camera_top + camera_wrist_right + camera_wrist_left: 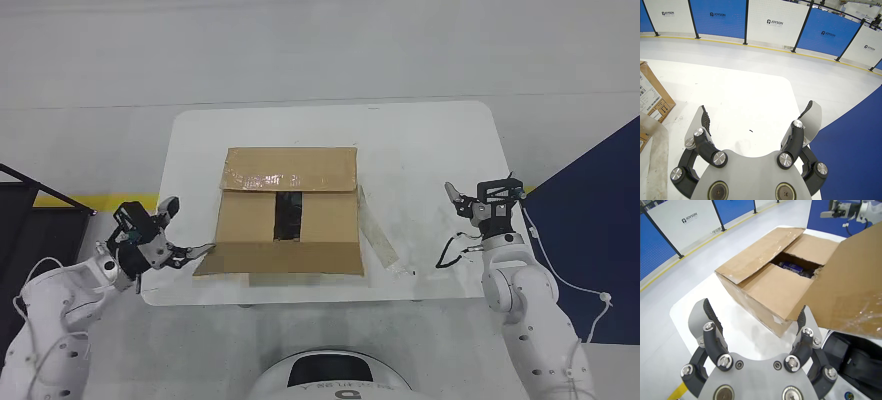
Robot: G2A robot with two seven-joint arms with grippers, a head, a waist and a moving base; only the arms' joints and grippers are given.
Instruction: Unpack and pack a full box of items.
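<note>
1. Box [330,215] stands at the centre of the top view. Its near outer flap is folded out, the far one is folded in, and the inner flaps lie almost flat with a dark gap between them.
2. A blue can [790,267] shows in the gap, so I judge that unpacking has not begun and packing is all left.
3. Left gripper [753,311] is at the lower-left flap corner, fingers wide and empty. Right gripper [757,108] is at the right, well apart from the box, fingers also wide and empty.
4. A tape strip [378,232] lies just right of the box on the white bench [440,150].
5. The room has a grey floor [300,50], a yellow line [761,46] and blue and white panels [772,11].
</note>
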